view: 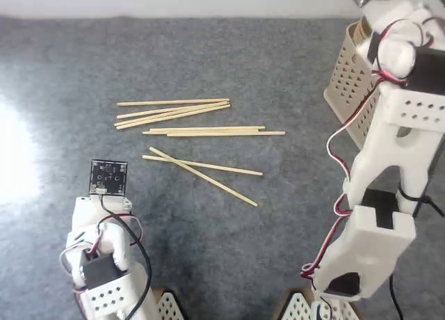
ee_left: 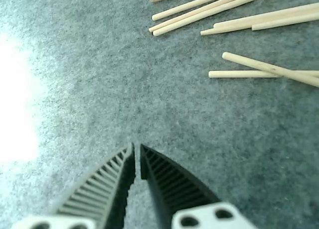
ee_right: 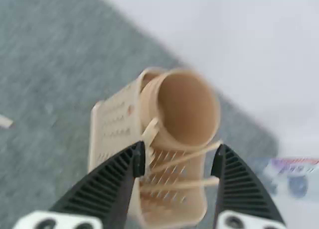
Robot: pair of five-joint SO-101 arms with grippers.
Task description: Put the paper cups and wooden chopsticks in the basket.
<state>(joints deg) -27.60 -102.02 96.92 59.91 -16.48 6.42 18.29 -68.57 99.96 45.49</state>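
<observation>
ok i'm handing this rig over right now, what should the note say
Left gripper shut, empty, over the mat, short of the loose chopsticks.
Right gripper open, empty, above the basket.
Done: a cup and some chopsticks are in the basket.
Left to do: move the loose chopsticks into the basket.

Your left arm [view: 101,264] is folded back, left gripper [ee_left: 135,157] pinched closed, while your right arm [view: 386,146] stretches forward, right gripper [ee_right: 179,149] spread wide.
</observation>
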